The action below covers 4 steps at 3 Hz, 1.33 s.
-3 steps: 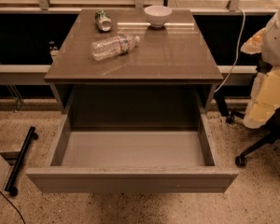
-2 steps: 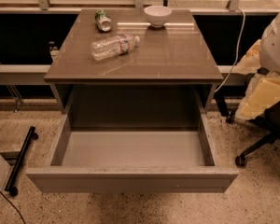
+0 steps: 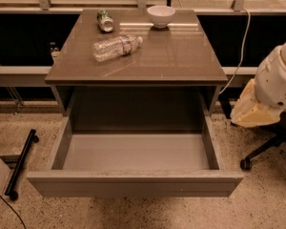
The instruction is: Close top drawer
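Note:
The top drawer of the grey-brown cabinet is pulled far out toward the camera. Its pale grey inside is empty, and its flat handleless front panel is nearest the camera. My arm comes in from the right edge. Its white segment sits above the cream-coloured gripper. The gripper hangs just right of the cabinet's right side, level with the back of the open drawer and apart from it.
On the cabinet top lie a clear plastic bottle on its side, a can and a white bowl. A chair base with castors stands on the floor at right. A black wheeled leg is at left, and a cable hangs at the back right.
My arm has dropped lower and moved left, bringing the gripper closer to the cabinet's right side. The drawer and the things on top have not moved.

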Motion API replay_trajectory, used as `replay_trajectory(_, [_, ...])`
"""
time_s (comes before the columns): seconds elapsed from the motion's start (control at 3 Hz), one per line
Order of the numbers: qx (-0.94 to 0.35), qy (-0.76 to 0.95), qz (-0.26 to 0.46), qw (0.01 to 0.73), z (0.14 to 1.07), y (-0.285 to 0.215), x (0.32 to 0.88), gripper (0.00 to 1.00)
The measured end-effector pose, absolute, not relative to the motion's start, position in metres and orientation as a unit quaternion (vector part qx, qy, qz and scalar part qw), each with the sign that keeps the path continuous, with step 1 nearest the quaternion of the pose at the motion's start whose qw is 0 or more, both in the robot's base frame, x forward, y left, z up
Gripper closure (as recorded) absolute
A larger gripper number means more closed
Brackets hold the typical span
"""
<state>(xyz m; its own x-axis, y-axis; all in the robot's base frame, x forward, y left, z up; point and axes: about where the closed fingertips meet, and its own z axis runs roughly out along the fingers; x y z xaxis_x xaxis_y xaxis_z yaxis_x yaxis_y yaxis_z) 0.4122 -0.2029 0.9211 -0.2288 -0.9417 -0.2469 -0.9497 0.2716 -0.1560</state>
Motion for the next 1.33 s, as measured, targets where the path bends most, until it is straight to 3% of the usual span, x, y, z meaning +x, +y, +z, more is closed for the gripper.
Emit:
replay_trajectory(0.33, [-0.603,0.784,0.014,0.144,0.918,-0.203,0.41,1.0])
replay_trajectory(1.33, [-0.603,0.789,0.026,0.116,0.871,-0.176,0.404,1.0])
